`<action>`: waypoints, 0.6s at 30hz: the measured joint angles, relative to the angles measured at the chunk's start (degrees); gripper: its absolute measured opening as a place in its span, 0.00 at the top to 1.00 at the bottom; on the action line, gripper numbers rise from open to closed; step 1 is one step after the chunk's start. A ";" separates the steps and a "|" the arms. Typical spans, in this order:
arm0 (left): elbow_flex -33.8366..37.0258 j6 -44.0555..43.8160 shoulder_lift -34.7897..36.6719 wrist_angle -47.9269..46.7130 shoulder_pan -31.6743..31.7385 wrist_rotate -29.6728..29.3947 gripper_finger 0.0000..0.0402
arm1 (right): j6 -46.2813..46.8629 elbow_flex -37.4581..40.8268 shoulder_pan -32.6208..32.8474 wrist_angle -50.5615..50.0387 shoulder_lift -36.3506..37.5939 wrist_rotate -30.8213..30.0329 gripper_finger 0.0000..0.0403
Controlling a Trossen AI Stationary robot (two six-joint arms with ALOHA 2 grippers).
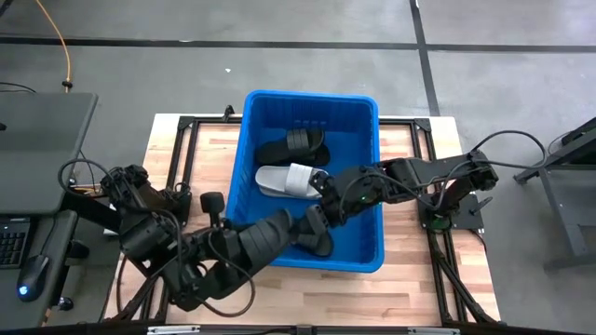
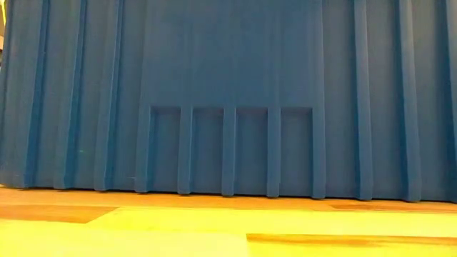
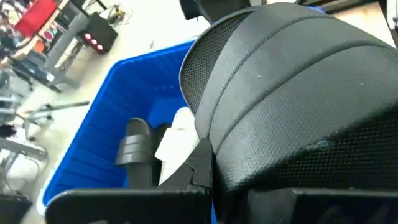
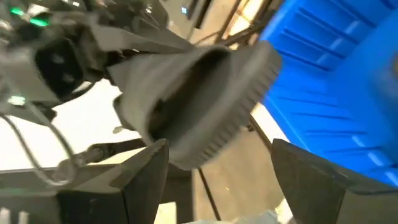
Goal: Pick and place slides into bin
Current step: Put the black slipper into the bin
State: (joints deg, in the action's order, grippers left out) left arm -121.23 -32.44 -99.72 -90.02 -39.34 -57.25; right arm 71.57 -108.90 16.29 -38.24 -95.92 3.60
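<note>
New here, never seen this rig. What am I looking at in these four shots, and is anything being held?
Two dark robot arms at a wooden table load slide sandals into a large blue plastic bin. The overhead shot shows both arms reaching into it. The table-level shot shows only the bin's ribbed wall. The other two come from wrist cameras. In the bin lie black slides and a light grey slide. The left gripper is shut on another black ribbed slide, over the bin. The right gripper is nearby, fingers open, holding nothing.
</note>
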 joint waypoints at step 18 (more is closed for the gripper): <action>0.00 5.83 -0.02 0.27 0.21 -5.79 1.00 | 4.10 -0.03 -2.82 6.64 -0.74 4.20 0.33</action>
State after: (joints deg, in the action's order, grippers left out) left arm -121.23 -26.61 -99.74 -89.75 -39.13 -63.04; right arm 75.67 -108.94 13.48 -31.59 -96.66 7.80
